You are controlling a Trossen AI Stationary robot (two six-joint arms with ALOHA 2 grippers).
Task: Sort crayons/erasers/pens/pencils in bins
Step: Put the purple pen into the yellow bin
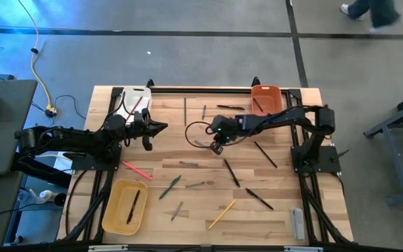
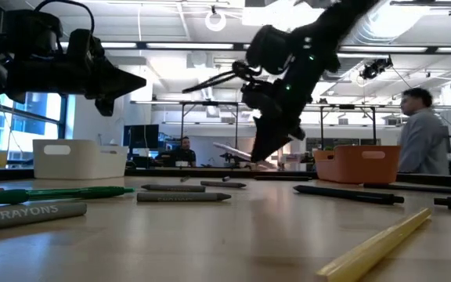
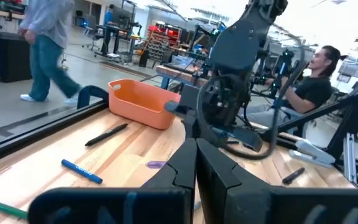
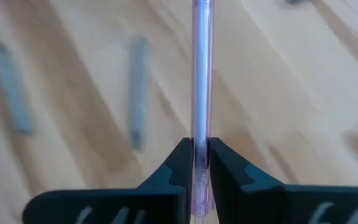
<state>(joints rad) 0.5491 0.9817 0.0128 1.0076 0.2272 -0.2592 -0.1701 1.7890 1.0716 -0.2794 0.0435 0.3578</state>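
Note:
My right gripper (image 1: 217,148) hangs over the middle of the table, shut on a clear pale-violet pen (image 4: 201,74), which also shows in the low view (image 2: 229,149). My left gripper (image 1: 161,127) waits shut and level near the white bin (image 1: 133,100), holding nothing. The orange bin (image 1: 266,98) stands at the far right and the yellow bin (image 1: 124,205) at the near left, with a dark stick in it. Loose sticks lie flat on the wood: a pink one (image 1: 137,170), a green one (image 1: 170,187), a yellow one (image 1: 221,215) and black pens (image 1: 231,173). My right gripper pinches the pen between its two fingertips (image 4: 178,168), close to one end of the barrel (image 4: 197,152). The fingers slant down from the table's right side. The pen reaches out ahead of them, tilted and lifted clear of the table (image 2: 233,150).
A grey flat bar (image 1: 297,224) lies at the near right corner. Grey crayons (image 2: 30,213) and a green stick (image 2: 53,193) lie near the table's front. A black cable loops by my right wrist (image 1: 194,129). A person (image 2: 421,133) stands beyond the table.

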